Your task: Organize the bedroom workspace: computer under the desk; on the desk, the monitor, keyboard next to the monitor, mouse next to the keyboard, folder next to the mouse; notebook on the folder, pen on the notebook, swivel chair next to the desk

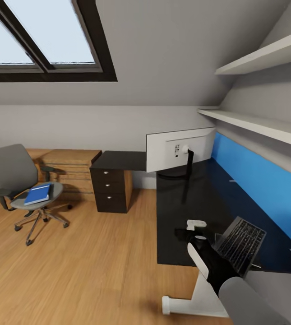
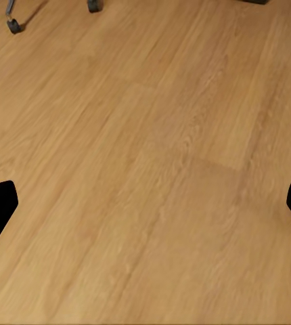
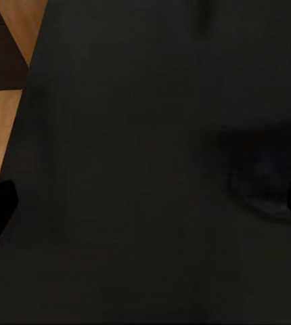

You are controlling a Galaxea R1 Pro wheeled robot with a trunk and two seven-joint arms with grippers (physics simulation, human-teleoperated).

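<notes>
The black desk (image 1: 195, 203) with its blue back panel runs along the right wall. On its far end stands the monitor (image 1: 179, 153), white back toward me. The keyboard (image 1: 241, 243) lies at an angle near the desk's near edge, just right of my right arm. My right gripper (image 1: 183, 234) hovers over the desk top (image 3: 145, 135), open and empty (image 3: 145, 203). At left, the grey swivel chair (image 1: 14, 174) carries the blue folder (image 1: 38, 194) on its seat. My left gripper (image 2: 145, 203) is open over bare wood floor.
A black three-drawer cabinet (image 1: 111, 189) stands at the desk's far end, beside a light wooden drawer chest (image 1: 73, 169). Two white shelves (image 1: 262, 124) hang above the desk. Chair castors (image 2: 13, 26) show in the left wrist view. Wood floor (image 1: 95, 262) stretches between chair and desk.
</notes>
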